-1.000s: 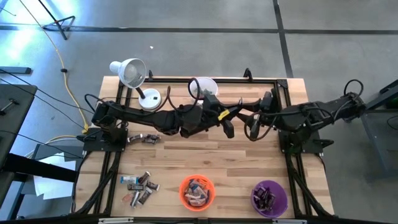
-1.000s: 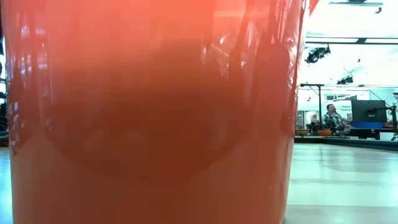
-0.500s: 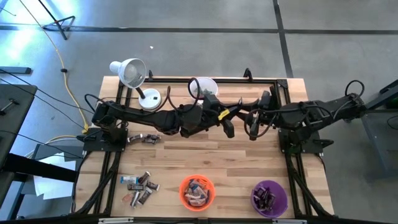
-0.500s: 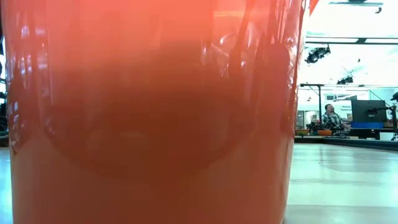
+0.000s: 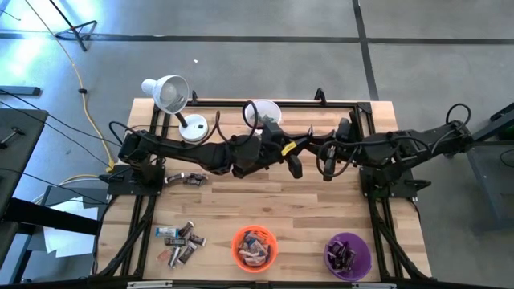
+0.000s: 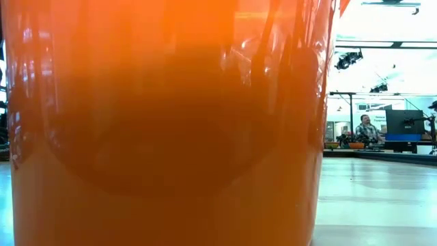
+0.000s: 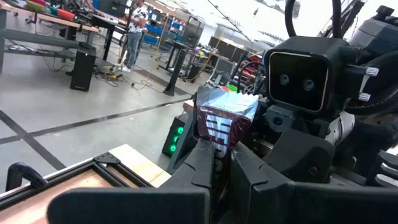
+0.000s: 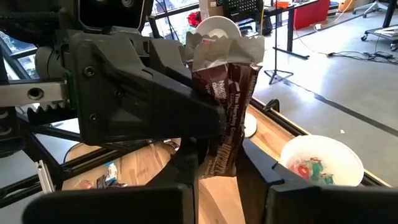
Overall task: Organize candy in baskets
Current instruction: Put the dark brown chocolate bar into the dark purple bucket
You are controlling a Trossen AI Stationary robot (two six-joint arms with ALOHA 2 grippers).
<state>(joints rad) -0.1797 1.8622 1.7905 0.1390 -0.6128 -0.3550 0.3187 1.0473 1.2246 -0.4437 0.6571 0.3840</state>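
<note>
— Closing in over the last second, the right gripper (image 8: 214, 163) is now clamping its fingers onto the dark brown candy bar (image 8: 225, 112), while the arms themselves are hardly shifting.

— Is the left gripper (image 7: 222, 163) letting go?

— Not yet; its jaws are clenched on the same bar (image 7: 221, 118), so both are gripping it in mid-air over the table's middle (image 5: 309, 164). It looks like a handover.

— Why pass it across?

— Probably because the purple basket (image 5: 348, 255), where dark pieces are lying, is sitting near right, on the right arm's side. The orange basket (image 5: 254, 248) is near centre, the white basket (image 5: 263, 113) far, and loose candy (image 5: 181, 241) is waiting near left.
</note>
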